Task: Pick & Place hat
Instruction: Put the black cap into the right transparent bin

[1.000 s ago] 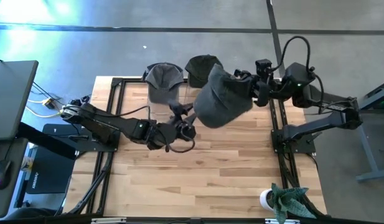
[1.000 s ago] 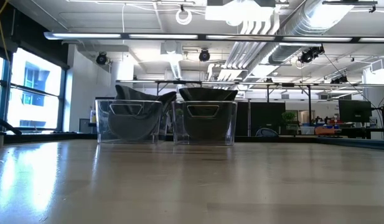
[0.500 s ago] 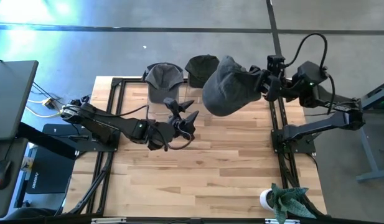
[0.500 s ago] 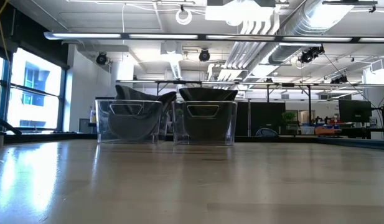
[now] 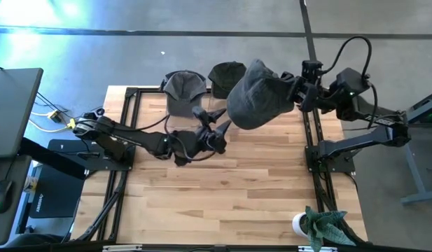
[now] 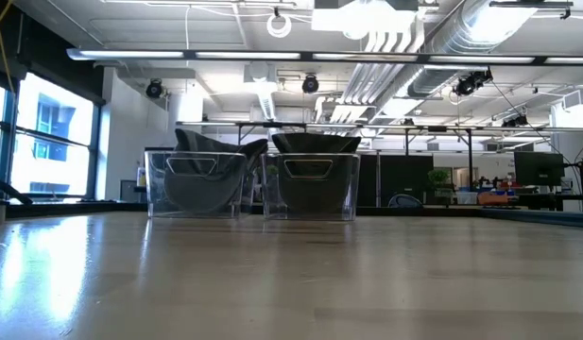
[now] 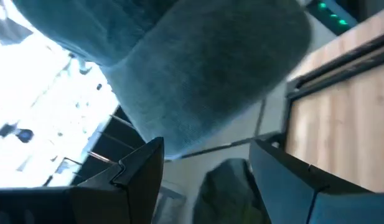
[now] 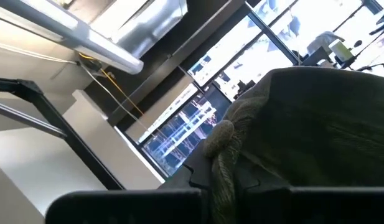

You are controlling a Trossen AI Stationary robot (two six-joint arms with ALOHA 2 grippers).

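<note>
Dark grey soft fabric hat [image 5: 256, 96] hangs in the air above the far right part of the pale wooden slatted table [image 5: 223, 203], not touching the surface. The right gripper [image 5: 297, 93] is clamped shut on its edge; the right wrist view shows bunched cloth [image 8: 224, 146] pinched at the fingers, crown billowing beyond. The hat's long axis runs from the grip point out toward table centre and slightly toward the near side, so the brim at the free end points at the other arm.

Left gripper [image 5: 217, 126] sits just beside that free end, on its centre-and-near side, fingers part open and empty. In the left wrist view the hat [image 7: 204, 74] fills the space ahead of the two dark fingers [image 7: 135, 171], above and beyond them, not between them; no contact that I can make out.

Two clear plastic bins stand side by side at the far edge. The left clear bin [image 6: 198, 184] holds a grey cap [image 5: 183, 85]; the right clear bin [image 6: 311, 186] holds a darker cap [image 5: 227, 73]. The carried hat overhangs the table just right of the darker cap.

Judgement: a transfer or joint handling looks likely. Left arm is the nearer free arm, and would need to come up and toward the right to bracket the hat's loose end.
</note>
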